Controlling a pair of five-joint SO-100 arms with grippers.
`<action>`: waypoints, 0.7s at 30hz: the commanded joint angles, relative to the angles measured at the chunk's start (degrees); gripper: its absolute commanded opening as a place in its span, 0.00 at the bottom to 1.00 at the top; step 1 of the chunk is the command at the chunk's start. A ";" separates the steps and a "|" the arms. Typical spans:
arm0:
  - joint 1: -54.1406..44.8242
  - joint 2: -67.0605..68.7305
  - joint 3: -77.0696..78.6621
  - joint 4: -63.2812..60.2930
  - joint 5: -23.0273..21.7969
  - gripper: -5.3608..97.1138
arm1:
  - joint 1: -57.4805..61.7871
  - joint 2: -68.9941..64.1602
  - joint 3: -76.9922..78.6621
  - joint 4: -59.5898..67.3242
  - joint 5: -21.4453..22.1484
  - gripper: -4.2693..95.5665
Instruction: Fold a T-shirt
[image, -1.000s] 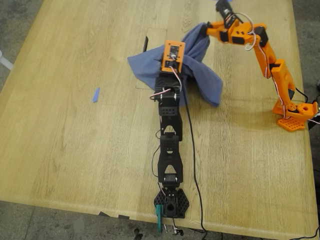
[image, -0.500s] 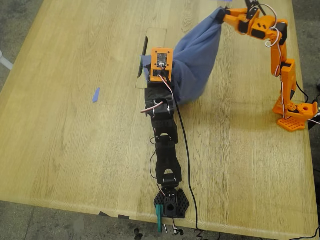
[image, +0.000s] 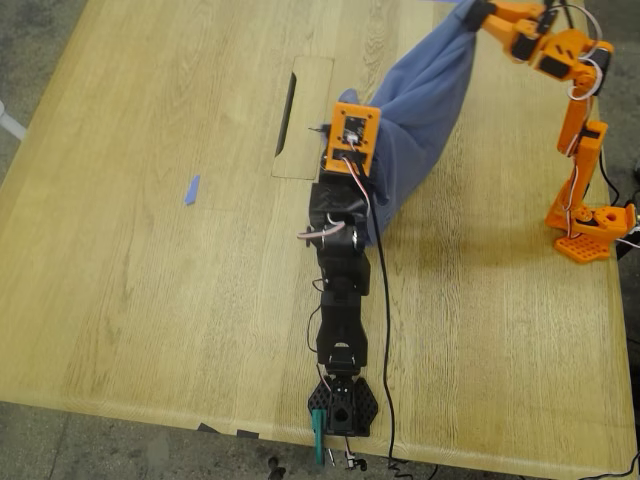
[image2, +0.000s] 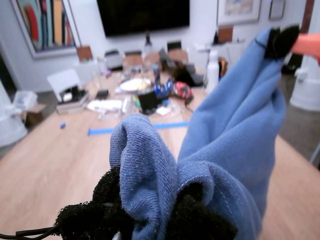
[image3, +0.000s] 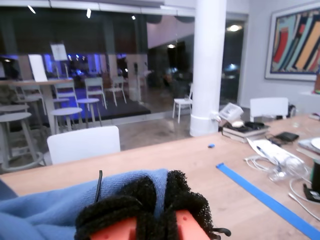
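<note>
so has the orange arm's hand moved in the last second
Yes. In the exterior view my second hand, shut on the T-shirt, has gone up and toward that view's right, away from the table's cable slot, pulling the cloth taut against my first hand.

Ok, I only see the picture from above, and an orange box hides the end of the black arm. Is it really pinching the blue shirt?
Observer: Yes. In the first wrist view, my first hand has its black foam pads shut on a bunch of the T-shirt.
Operator: And the orange arm?
Observer: Its wrist view shows my second hand with blue cloth squeezed between its pads too.
Operator: Is the shirt lying flat on the table?
Observer: Not between the hands. In the first wrist view, the cloth climbs from one hand up to the other, above the wooden table.
</note>
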 joint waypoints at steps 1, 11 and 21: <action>2.64 8.26 -1.58 -4.57 -0.35 0.05 | -1.58 4.48 -1.05 0.18 -0.35 0.04; 23.29 8.44 -1.58 -7.21 0.35 0.05 | -11.95 11.87 -0.97 3.25 -1.05 0.04; 39.11 12.04 -1.58 -3.87 1.23 0.05 | -20.13 24.08 6.59 8.44 -2.29 0.04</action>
